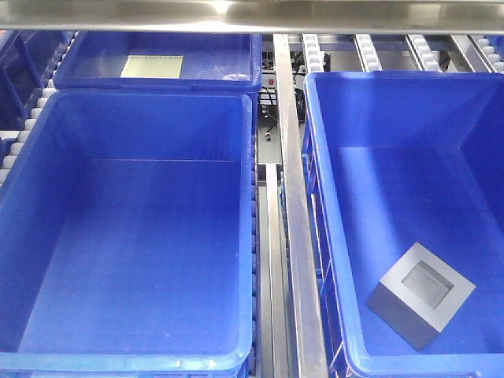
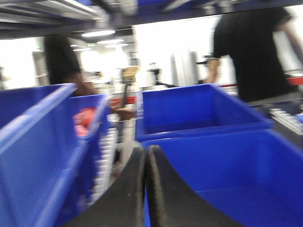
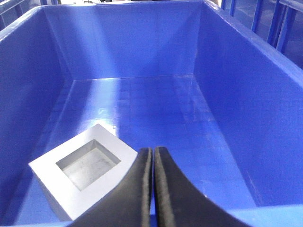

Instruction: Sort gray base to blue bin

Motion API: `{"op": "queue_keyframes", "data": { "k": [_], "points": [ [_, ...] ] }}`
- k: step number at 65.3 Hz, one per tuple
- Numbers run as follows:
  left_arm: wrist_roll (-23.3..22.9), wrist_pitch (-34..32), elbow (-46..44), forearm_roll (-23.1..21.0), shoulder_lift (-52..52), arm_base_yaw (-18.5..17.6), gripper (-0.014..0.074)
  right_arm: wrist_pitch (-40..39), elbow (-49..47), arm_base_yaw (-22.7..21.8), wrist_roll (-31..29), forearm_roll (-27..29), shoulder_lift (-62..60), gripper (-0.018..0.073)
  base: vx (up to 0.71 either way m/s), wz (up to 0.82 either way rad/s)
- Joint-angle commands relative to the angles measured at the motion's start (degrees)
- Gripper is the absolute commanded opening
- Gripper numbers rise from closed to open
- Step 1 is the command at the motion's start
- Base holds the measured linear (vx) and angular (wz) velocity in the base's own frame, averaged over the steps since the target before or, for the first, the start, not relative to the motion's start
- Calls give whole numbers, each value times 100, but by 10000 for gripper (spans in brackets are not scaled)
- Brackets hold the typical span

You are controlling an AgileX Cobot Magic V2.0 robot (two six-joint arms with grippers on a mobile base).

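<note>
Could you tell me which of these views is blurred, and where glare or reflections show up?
The left wrist view is motion-blurred, its background blown out white behind the shut left claw. The right wrist view is sharp, with a pale sheen on the blue bin floor beyond the gray base. The front view shows glare on the metal rail.

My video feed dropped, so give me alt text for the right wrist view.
The gray base, recess facing up, lies on the floor of the blue bin, near its front-left corner. The right gripper is shut and empty, beside the block.
</note>
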Motion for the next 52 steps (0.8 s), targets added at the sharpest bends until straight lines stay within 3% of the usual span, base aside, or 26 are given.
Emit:
{"op": "queue_keyframes", "data": {
  "k": [1,7,31,52],
  "points": [
    [-31,-396,28,6,-61,342,-8,-390,9,-2,-40,-33,-10,-5,0,0],
    [-31,-454,272,6,-61,466,-6,-390,9,-2,-40,-33,-10,-5,0,0],
    [-50,-1455,1767,6,-61,420,-6,-390,9,-2,-40,-33,-10,-5,0,0],
    [-54,-1887,2579,6,-61,25,-6,-390,9,-2,-40,-33,-10,-5,0,0]
  ]
}}
